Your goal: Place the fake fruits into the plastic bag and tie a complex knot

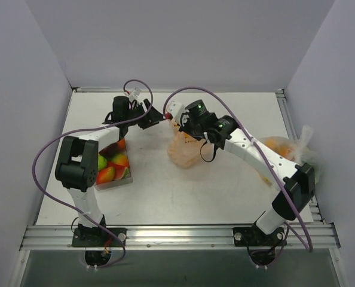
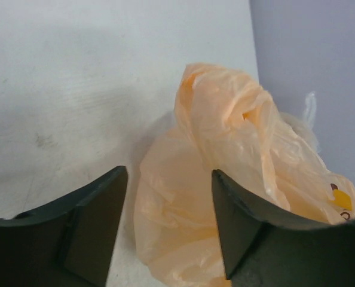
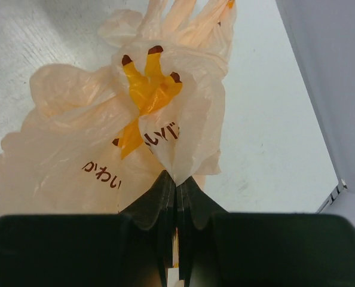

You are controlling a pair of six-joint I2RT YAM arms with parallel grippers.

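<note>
The peach plastic bag (image 1: 183,150) lies crumpled at the table's middle. My right gripper (image 1: 181,124) is above its far edge, shut on a pinch of the bag's film (image 3: 176,170). The printed bag (image 3: 76,149) spreads out beyond its fingers, with the handle strips (image 3: 183,15) bunched at the far end. I cannot make out a tied knot. My left gripper (image 1: 156,117) is just left of the bag, open. Its dark fingers (image 2: 97,221) straddle the bag's near fold (image 2: 225,137) without gripping it. The fake fruits (image 1: 113,166), green, red and orange, lie in a grey tray.
The grey tray (image 1: 115,183) sits under the left arm's elbow at the left. A clear whitish bag (image 1: 288,149) with orange contents lies at the table's right edge, under the right arm. Grey walls enclose the table on three sides.
</note>
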